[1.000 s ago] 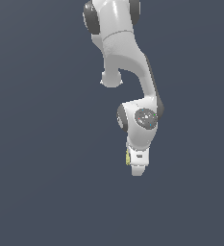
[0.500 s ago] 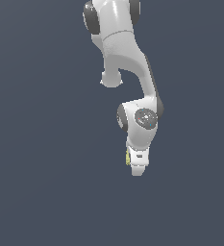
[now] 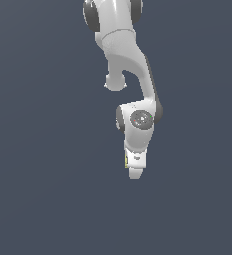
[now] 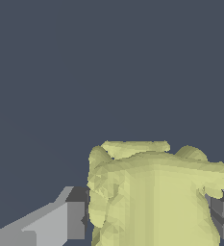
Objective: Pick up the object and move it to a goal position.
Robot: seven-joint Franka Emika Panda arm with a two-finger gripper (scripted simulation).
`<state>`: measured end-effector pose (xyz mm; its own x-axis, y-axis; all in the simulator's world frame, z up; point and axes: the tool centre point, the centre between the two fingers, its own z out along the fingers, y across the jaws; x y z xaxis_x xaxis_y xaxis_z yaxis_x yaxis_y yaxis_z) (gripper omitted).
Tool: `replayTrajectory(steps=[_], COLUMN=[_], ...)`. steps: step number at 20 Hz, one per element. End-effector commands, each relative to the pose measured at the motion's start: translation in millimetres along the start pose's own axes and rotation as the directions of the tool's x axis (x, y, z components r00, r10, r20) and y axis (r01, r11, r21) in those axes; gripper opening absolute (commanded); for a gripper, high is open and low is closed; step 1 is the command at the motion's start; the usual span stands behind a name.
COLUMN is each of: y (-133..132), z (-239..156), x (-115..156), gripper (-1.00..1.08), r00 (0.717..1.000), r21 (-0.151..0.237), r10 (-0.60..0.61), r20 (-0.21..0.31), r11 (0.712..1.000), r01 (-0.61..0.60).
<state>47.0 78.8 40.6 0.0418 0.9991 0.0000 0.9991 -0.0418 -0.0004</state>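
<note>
Exterior view: the white arm (image 3: 130, 60) hangs down against plain dark grey, and its white tool (image 3: 135, 169) hides nearly all of the small pale yellow-green lumpy block (image 3: 127, 161), just a sliver peeking beside the fingers. Open grey all around.

Wrist view: the block (image 4: 154, 197) fills the gap, faceted and bumpy, cut off at the frame edge, pressed between grey finger pads (image 4: 75, 218). Tool clamped on it.

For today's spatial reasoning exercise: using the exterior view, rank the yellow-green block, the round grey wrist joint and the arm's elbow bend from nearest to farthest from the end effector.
1. Yellow-green block: at the end effector, between its fingers.
2. Round grey wrist joint: just above.
3. Elbow bend: higher, toward the exterior view's left.
</note>
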Motion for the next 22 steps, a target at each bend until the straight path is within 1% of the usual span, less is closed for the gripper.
replayTrajectory(steps=[1,4,7,18,22], y=[-6,-15,-27,-79,-95], z=[-1,-2,-3,-7,-9], x=[-14,-37,-66,-194,-237], gripper=[-1.0,-1.0,-1.0,-1.0,-1.0], r00=[1.0,1.0,1.0,1.0,1.0], r21=[0.0,0.0,0.0,0.0,0.0], r10=[0.001,0.001,0.002,0.002,0.002], r20=[0.0,0.0,0.0,0.0,0.0], r11=[1.0,1.0,1.0,1.0,1.0], r01=[-0.001,-0.001,-0.002,-0.002,-0.002])
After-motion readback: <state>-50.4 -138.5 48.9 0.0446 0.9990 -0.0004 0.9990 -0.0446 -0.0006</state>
